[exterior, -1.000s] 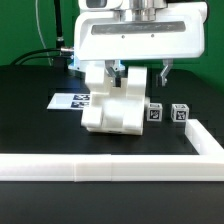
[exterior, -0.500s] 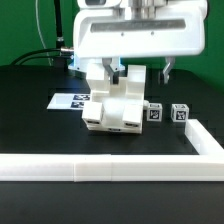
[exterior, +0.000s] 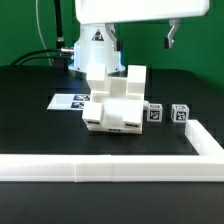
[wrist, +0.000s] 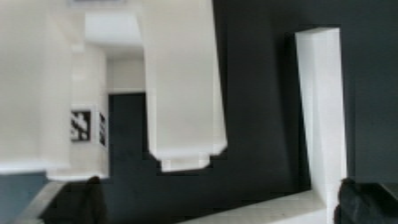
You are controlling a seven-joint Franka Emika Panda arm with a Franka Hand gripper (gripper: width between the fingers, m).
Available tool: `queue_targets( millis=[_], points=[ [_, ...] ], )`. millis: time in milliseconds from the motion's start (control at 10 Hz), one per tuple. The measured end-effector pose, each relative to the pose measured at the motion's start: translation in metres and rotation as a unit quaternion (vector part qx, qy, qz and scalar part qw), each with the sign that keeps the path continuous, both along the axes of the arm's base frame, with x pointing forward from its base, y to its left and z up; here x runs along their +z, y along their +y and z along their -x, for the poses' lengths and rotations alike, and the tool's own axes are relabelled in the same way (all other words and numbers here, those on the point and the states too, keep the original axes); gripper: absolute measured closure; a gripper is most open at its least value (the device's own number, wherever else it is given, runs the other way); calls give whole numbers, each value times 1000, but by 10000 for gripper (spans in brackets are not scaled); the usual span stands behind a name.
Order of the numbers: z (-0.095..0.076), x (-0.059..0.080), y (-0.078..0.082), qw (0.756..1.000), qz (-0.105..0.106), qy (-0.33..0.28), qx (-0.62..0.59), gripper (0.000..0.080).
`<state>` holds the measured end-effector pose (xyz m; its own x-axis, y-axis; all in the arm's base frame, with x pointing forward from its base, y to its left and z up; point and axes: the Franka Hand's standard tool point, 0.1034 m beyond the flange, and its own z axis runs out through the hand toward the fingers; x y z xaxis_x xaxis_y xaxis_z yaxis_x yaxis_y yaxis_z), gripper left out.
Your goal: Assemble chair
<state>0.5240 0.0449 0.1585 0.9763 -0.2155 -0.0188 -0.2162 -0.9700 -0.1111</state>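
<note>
In the exterior view, the gripper (exterior: pixel 143 42) hangs wide open and empty above the half-built chair (exterior: pixel 115 100), which stands by the marker board (exterior: pixel 68 100). In the wrist view, a white post (wrist: pixel 187 90) lines up between the fingertips (wrist: pixel 71 195). I'd descend square and centred before closing.

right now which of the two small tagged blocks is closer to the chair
The block on the exterior view's left, right beside the chair; the other block stands apart, nearer the rail.
</note>
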Motion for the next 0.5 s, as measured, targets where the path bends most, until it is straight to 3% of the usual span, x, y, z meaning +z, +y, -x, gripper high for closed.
queue_targets(
  millis=[400, 500],
  points=[
    [7, -2, 0, 1000, -1, 11, -14, 151],
    [15, 1, -12, 1000, -2, 14, -13, 151]
  ],
)
